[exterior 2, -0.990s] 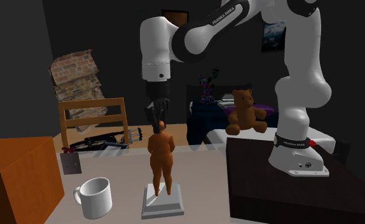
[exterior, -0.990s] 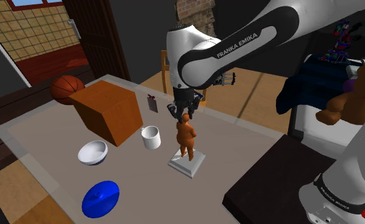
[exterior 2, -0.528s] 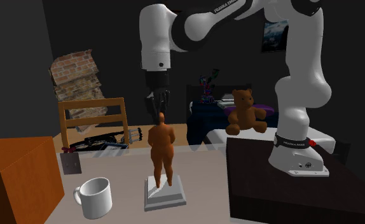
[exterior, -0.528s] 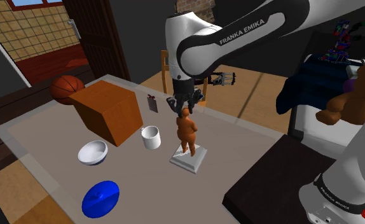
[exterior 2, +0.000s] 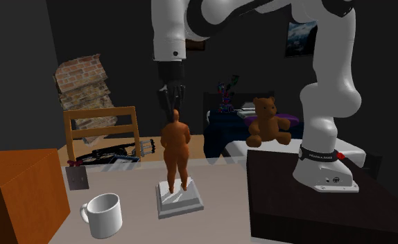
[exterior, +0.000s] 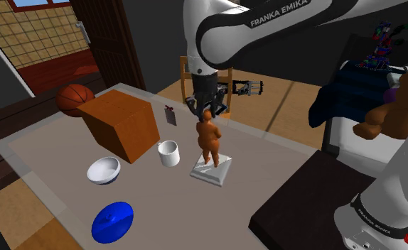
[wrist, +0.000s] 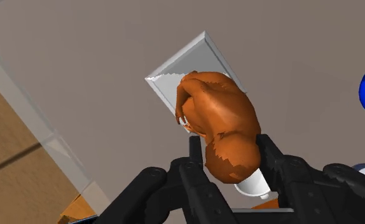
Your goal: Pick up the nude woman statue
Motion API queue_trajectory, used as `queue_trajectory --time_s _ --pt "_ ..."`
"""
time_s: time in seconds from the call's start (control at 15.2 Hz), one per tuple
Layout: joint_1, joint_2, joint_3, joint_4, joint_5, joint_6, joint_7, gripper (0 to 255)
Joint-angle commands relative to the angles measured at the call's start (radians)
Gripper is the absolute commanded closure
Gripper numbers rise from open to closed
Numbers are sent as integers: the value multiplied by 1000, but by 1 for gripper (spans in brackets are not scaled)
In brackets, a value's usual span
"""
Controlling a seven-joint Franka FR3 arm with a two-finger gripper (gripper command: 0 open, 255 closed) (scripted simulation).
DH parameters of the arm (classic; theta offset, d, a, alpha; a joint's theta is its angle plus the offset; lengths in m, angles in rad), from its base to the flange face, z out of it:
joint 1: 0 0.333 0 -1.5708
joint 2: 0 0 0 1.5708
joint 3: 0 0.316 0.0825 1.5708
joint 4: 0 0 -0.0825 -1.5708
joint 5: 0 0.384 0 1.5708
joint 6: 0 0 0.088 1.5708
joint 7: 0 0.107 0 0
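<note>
The statue is an orange-brown standing nude on a pale grey square base. My black gripper comes straight down on it and is shut on its head. In the second exterior view the statue hangs under the gripper, its base a little above the grey table and slightly tilted. The wrist view looks down the orange figure, which is clasped at the head by the gripper, with the base beyond it.
A white mug stands close to the statue on the shoulder view's left. Farther left are an orange box, a white bowl, a blue dish and a basketball. A teddy bear sits at the right.
The gripper has risen with the statue's head held in it. The statue's base has come up off the table and shifted slightly.
</note>
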Motion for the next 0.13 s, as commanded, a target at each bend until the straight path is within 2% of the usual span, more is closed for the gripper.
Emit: queue_trajectory --time_s 0.0,0.07 --pt "-1 -1 -1 14 0 -13 -2 255" --pt "-1 -1 -1 14 0 -13 -2 255"
